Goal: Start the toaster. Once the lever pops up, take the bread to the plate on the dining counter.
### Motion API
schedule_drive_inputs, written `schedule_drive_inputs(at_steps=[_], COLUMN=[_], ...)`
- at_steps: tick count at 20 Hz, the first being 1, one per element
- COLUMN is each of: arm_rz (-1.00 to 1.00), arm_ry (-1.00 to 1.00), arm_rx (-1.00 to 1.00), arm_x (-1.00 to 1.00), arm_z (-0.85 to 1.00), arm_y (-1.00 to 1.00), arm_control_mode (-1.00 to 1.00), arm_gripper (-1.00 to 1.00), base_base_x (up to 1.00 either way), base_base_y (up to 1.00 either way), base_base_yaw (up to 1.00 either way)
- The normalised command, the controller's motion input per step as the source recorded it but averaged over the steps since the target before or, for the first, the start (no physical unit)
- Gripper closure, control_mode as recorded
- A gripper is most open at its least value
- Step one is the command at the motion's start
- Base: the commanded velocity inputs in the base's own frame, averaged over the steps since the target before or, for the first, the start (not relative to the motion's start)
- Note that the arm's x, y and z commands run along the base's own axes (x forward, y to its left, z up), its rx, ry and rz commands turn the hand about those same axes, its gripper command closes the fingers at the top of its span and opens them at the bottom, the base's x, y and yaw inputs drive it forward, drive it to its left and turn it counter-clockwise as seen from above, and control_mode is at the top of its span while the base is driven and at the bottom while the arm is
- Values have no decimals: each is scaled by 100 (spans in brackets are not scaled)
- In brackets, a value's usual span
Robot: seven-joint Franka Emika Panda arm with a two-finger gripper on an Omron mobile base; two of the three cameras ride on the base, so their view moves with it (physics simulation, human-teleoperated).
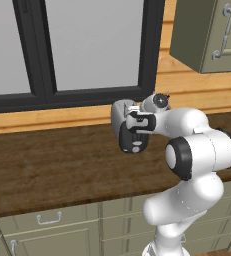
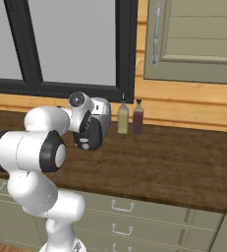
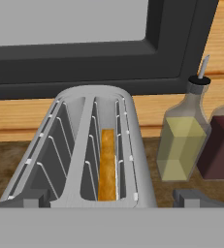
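Note:
The silver-grey toaster [image 3: 133,145] stands on the wood worktop under the window, its two slots running away from the hand camera. A tan slice of bread [image 3: 107,164] sits upright in the right slot. My gripper [image 3: 111,198] hovers just over the toaster's near end, open, with one fingertip [image 3: 24,198] on each side and nothing held. From the base, the toaster [image 1: 120,116] [image 2: 103,111] shows partly behind my hand, with its black end panel [image 1: 132,142] [image 2: 88,138] facing me. I cannot make out the lever. The plate and the dining counter are out of view.
A yellow oil bottle [image 3: 181,145] [image 2: 123,118] and a dark red bottle [image 3: 220,150] [image 2: 138,118] stand right of the toaster. A black window frame [image 1: 94,92] runs behind it. A wall cabinet [image 2: 193,39] hangs above right. Drawers [image 1: 49,220] front the worktop.

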Motion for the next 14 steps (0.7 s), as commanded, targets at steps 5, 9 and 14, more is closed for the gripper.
schedule_drive_inputs(at_steps=[5, 9, 14], arm_rz=[0, 0, 0], arm_ry=[0, 0, 0], arm_rx=[0, 0, 0], arm_x=[0, 0, 0], arm_z=[0, 0, 0], arm_y=[0, 0, 0], arm_control_mode=[-100, -100, -100], arm_gripper=[-100, -100, -100], base_base_x=[0, 0, 0], base_base_y=[0, 0, 0], base_base_yaw=[0, 0, 0])
